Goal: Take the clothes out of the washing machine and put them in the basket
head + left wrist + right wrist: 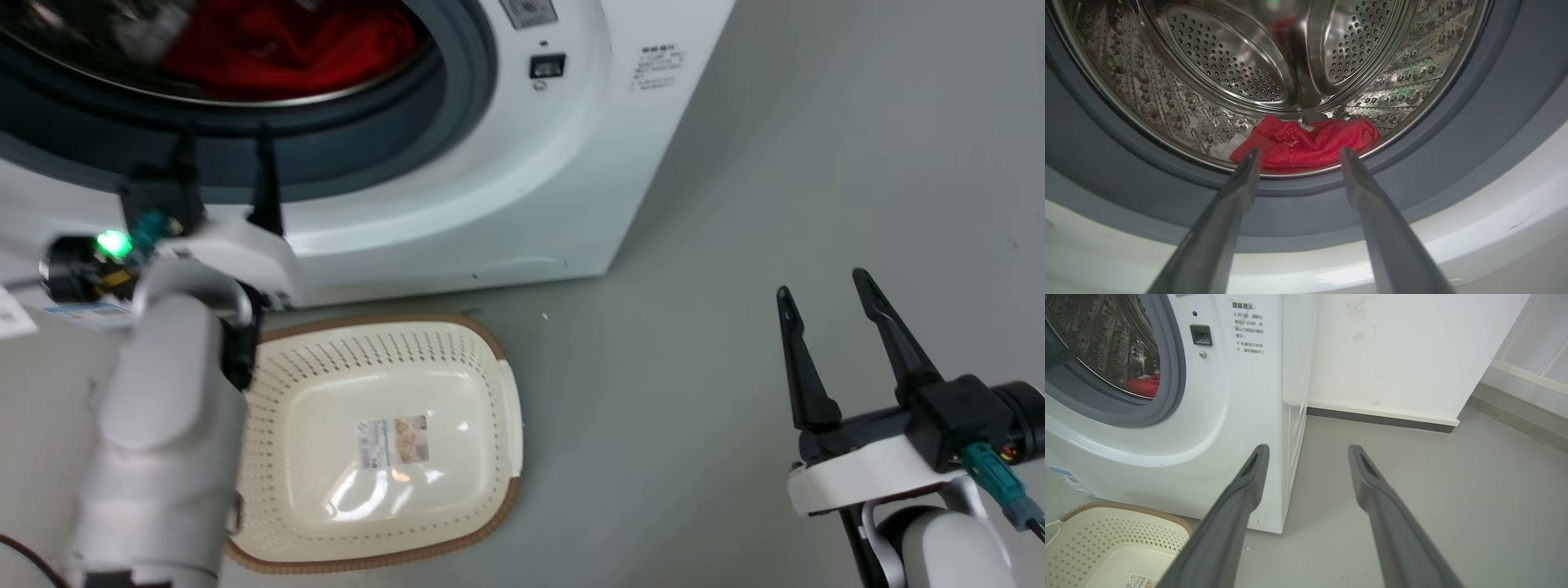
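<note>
Inside the basket (490,392) sits a label (393,442); the washing machine (555,188) bears Chinese writing (1248,328).

Your left tool (224,155) is up and forward, wide open; your right tool (823,287) sits low, wide open too.

Front panel of washing machine (1241,416), right of porthole: printed Chinese notice (1248,328), headed 温馨提示. Two bulleted lines beneath, the first including 1-2分钟; the rest is too small to be sure of. Low on same front, blue-edged label (1071,482): unreadable. Floor of basket (498,367): sticker (393,441), print too fine to read.
</note>
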Controlling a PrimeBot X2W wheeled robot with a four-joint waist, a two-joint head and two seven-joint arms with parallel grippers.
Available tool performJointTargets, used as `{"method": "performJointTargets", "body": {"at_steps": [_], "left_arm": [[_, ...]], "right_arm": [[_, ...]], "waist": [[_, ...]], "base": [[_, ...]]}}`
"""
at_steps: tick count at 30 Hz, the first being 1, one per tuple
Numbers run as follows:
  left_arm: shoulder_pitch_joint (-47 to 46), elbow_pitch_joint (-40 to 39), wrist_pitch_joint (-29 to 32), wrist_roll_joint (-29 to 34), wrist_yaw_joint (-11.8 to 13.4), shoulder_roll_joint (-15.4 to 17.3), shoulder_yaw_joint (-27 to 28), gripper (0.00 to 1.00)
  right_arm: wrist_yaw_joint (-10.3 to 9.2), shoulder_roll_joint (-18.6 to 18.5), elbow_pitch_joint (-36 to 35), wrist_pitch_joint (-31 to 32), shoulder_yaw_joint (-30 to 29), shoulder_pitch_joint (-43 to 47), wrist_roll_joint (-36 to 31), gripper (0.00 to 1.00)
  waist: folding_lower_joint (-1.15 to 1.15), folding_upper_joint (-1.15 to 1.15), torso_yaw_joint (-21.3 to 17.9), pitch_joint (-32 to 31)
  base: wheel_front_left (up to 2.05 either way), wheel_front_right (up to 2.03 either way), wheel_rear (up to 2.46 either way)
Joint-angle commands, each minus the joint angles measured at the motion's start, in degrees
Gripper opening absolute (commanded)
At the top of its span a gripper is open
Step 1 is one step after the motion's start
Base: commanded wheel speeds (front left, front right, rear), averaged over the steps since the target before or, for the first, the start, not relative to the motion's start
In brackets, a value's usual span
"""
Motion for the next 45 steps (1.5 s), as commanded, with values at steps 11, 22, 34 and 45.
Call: {"method": "performJointTargets", "body": {"at_steps": [11,22,34,45], "left_arm": [[-20.1,11.2,6.1,1.7,-2.3,8.9,-0.9,1.0],[-35.9,19.9,18.3,3.2,-4.9,15.9,-3.6,1.0],[-47.5,25.2,41.7,2.0,-6.3,21.3,-6.0,1.0],[-45.8,21.6,49.5,0.6,-4.2,23.0,-6.0,0.0]], "right_arm": [[-0.04,0.2,3.1,-3.3,3.8,-6.1,2.9,1.0],[-0.04,0.2,5.8,-5.4,7.9,-9.0,5.7,1.0],[-0.04,0.2,7.9,-6.5,12.4,-9.9,8.3,1.0],[-0.04,0.2,9.2,-6.8,13.3,-10.4,9.7,1.0]], "waist": [[-0.01,0.0,-9.1,13.7],[-0.01,0.0,-14.1,20.0],[-0.01,0.0,-18.6,23.5],[-0.01,0.0,-19.5,23.8]], "base": [[0.0,0.0,0.0],[0.0,0.0,0.0],[0.0,0.0,0.0],[0.0,0.0,0.0]]}}
